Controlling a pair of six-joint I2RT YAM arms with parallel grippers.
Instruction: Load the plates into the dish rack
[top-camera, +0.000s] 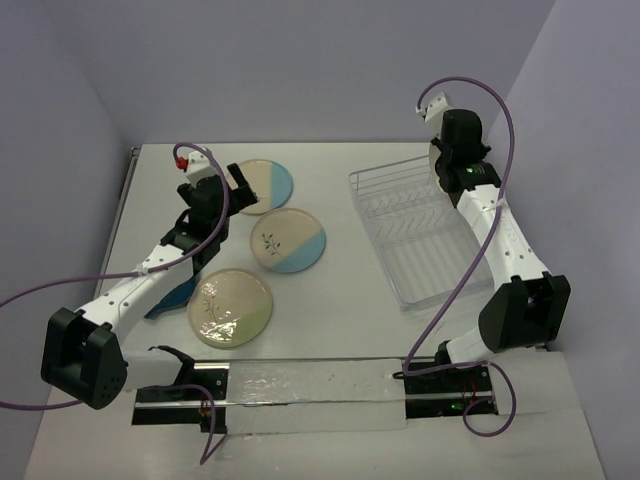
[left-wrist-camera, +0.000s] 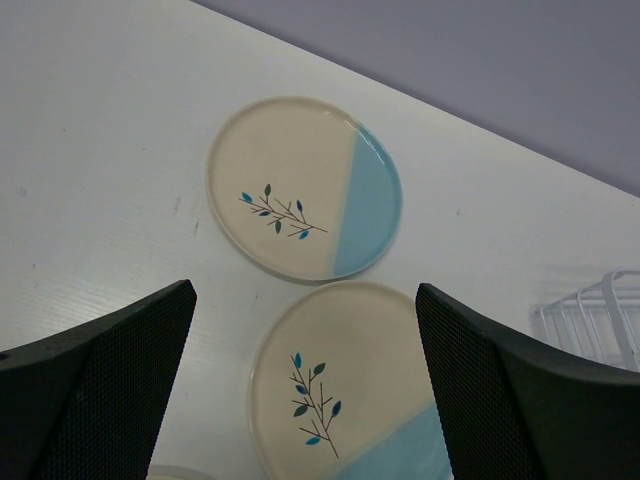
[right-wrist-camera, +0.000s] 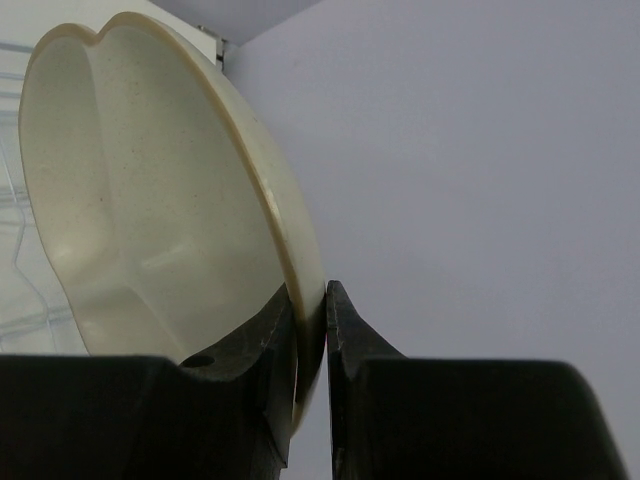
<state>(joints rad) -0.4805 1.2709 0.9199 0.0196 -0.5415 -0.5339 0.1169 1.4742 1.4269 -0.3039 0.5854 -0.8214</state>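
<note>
Two cream-and-light-blue plates with a sprig motif lie flat on the table, one further back (top-camera: 265, 185) (left-wrist-camera: 305, 187) and one nearer (top-camera: 288, 240) (left-wrist-camera: 345, 390). My left gripper (top-camera: 230, 190) (left-wrist-camera: 305, 300) hovers open above them, holding nothing. A pale green floral plate (top-camera: 230, 307) lies closer to the arm bases. A dark blue plate (top-camera: 170, 300) shows partly under the left arm. My right gripper (top-camera: 438, 163) (right-wrist-camera: 312, 300) is shut on the rim of the cream compartment plate (right-wrist-camera: 150, 200) (top-camera: 431, 160), held on edge above the far end of the white wire dish rack (top-camera: 420, 235).
The rack's corner (left-wrist-camera: 600, 320) shows at the right of the left wrist view, and its wires (right-wrist-camera: 15, 230) behind the held plate. Grey walls close in the table at the back and right. A clear strip (top-camera: 310, 390) lies along the near edge between the bases.
</note>
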